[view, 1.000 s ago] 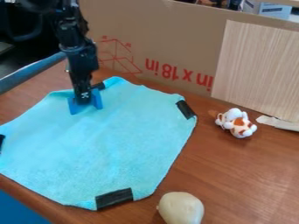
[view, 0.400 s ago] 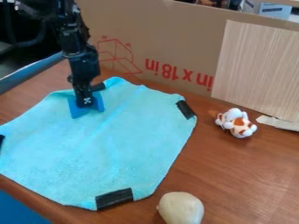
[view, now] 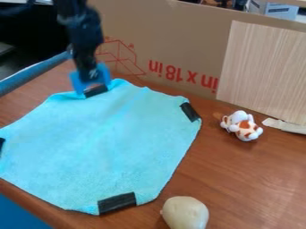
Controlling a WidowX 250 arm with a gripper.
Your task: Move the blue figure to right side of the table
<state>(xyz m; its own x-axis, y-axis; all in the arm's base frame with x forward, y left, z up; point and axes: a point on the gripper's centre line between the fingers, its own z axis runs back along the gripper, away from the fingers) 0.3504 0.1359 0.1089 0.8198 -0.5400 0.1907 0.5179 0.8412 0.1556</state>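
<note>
Hanging over the cloth's far-left edge: gripper (view: 91, 84), near the far-left black strip. Blue parts (view: 105, 74) on both sides of its lower end. Can't tell if they're the blue figure in its grip or belong to the gripper, so can't tell wide, narrow or holding. Either way, they're at far left. Light-blue cloth (view: 95, 143) spread over the left and middle of the tabletop (view: 239, 179), black strips (view: 117, 203) at its edges. White-and-orange plush toy (view: 242, 125) on the right, apart from the cloth. Pale rounded object (view: 186, 213) at the near edge. Cardboard (view: 179, 36) upright along the far side, wood-grain panel (view: 263, 71) against it at right.
</note>
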